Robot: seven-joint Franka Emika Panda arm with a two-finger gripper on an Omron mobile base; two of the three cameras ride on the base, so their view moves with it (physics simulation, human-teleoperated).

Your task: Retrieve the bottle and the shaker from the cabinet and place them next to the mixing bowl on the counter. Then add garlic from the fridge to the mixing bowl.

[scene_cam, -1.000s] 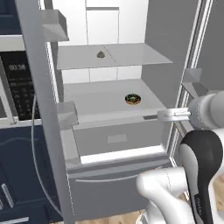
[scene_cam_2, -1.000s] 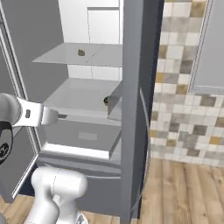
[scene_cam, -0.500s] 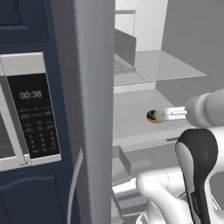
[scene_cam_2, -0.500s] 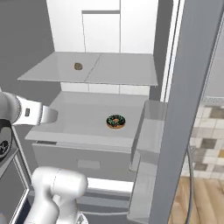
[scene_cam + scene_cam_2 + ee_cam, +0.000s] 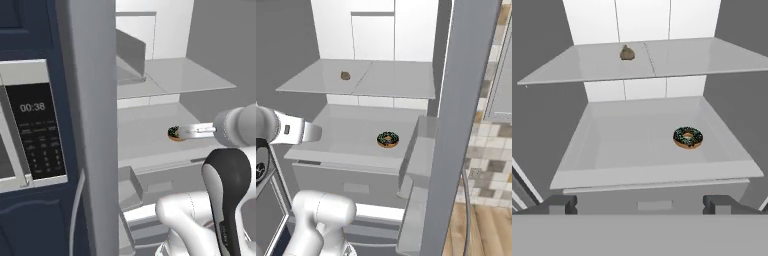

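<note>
The tall fridge (image 5: 542, 125) with white-grey walls and flat pale shelves stands open before the two-finger gripper (image 5: 641, 204), whose dark tips sit spread and empty. The dark-frosted sprinkled donut (image 5: 687, 137) lies near the lower shelf's right edge. The tiny pale garlic bulb (image 5: 627, 53) sits about midway back on the upper shelf; I judge a low reach could snag that shelf's front edge or take the donut.

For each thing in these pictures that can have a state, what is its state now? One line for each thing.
fridge: door open, the shelves inside showing.
garlic: lying on the upper shelf, untouched.
donut: lying flat on the lower shelf, apart from the garlic.
gripper: open, holding nothing, in front of the shelves.
microwave: door closed, display reading 00:38.
</note>
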